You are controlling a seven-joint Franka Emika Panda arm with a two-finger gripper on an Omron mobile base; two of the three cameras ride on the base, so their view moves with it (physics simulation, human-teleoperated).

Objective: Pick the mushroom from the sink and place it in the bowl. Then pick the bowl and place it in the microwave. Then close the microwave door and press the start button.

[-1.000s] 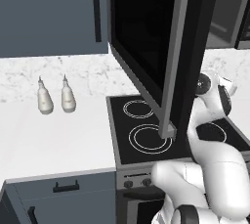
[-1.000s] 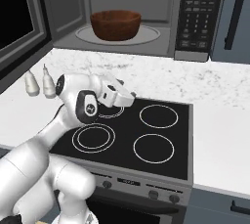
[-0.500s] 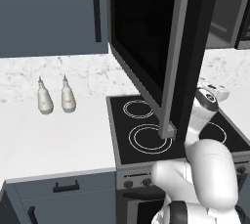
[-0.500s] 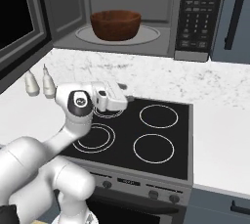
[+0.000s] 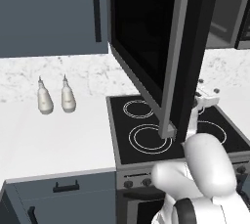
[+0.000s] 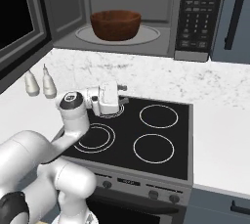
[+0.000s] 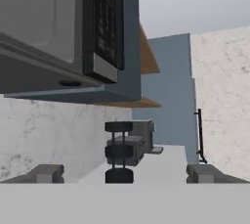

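- The microwave (image 6: 132, 15) stands open above the stove (image 6: 141, 135), its cavity in plain sight in the right base view.
- The bowl (image 6: 115, 24) sits inside the cavity, upright, on the round pale turntable (image 6: 151, 34), roughly at its middle.
- The bowl's rim hides what lies in it; the mushroom cannot be made out from this angle.
- The door (image 5: 146, 47) is swung out to the left of the cavity; in the left base view it is a big dark glass panel with a grey frame, its free edge hanging over the stove's left burners.
- The button panel (image 6: 195, 15) is at the right of the cavity, dark with rows of small keys; in the hand view it shows as a dark strip (image 7: 105, 20) on the microwave's underside corner.
- The gripper (image 6: 122, 101) hovers low over the stove's back-left burner, pointing sideways to the right, well below the cavity and apart from the bowl.
- Its jaws are spread wide with nothing between them; in the hand view the two fingertips (image 7: 46, 173) sit far apart at the bottom.
- That view looks along the counter (image 7: 58, 135) past a small grey appliance (image 7: 129, 145) with black knobs.
- Two pale bottles (image 5: 53, 98) stand upright side by side on the counter left of the stove, near the wall.
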